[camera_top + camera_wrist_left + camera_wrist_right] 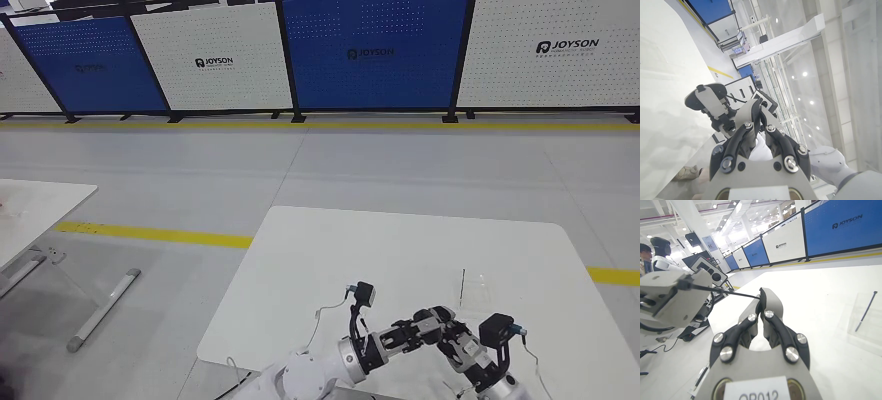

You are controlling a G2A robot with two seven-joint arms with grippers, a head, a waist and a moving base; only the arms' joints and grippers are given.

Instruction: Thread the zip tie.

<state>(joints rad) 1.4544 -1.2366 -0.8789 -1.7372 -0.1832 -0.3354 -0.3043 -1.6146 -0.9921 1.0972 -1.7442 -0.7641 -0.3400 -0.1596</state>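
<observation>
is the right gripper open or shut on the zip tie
Shut on it. The right gripper has its fingertips pressed together on the black zip tie, which runs from between them across to the left gripper.

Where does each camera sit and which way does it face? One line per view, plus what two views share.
Top view: above the arms, looking down on the white table; both arms at its near edge.
Left wrist view: behind the left gripper, facing past the table edge up to the ceiling; right gripper beyond.
Right wrist view: behind the right gripper, facing across the table; gripper shut on the zip tie.
Shared: top and right wrist views show the clear tray.
</observation>
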